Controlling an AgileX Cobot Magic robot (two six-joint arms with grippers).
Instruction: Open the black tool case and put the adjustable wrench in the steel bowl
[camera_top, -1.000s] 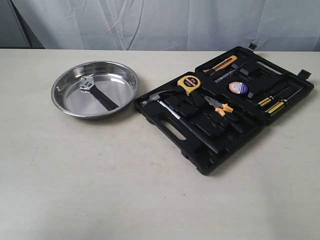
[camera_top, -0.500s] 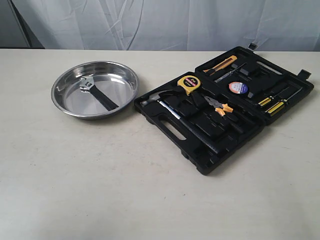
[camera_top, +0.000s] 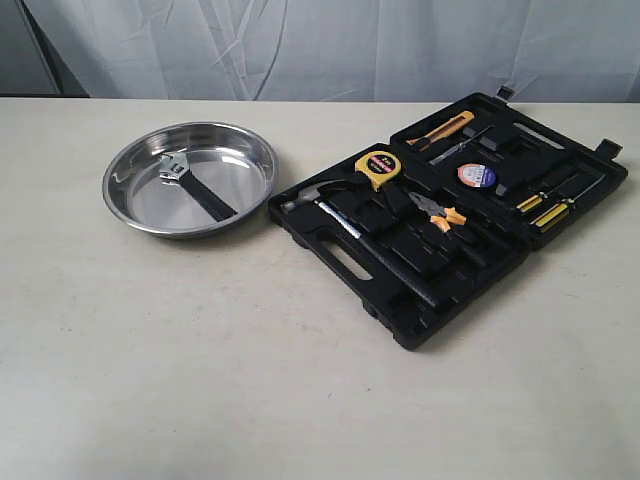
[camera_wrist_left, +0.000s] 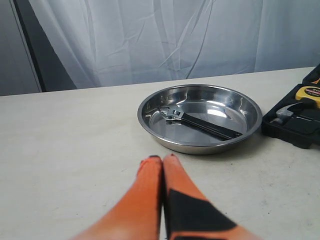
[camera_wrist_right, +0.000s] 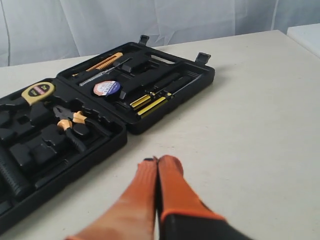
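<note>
Looks done: the black tool case (camera_top: 395, 305) lies open on the right, the adjustable wrench (camera_top: 200, 195) sits inside the steel bowl (camera_top: 235, 160) on the left. Nothing left, I'd say. The left claw (camera_wrist_left: 162, 159) and right claw (camera_wrist_right: 157, 160) are both clenched, holding nothing.

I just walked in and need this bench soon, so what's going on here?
Nothing is being handled. The flat black moulded-plastic tool case lies open on the table, hammer, pliers and tape measure in their slots. The small adjustable wrench with silver head and black handle lies inside the wide shiny steel bowl beside the case. The left tool and right tool are both shut, empty, and apart from everything.
</note>
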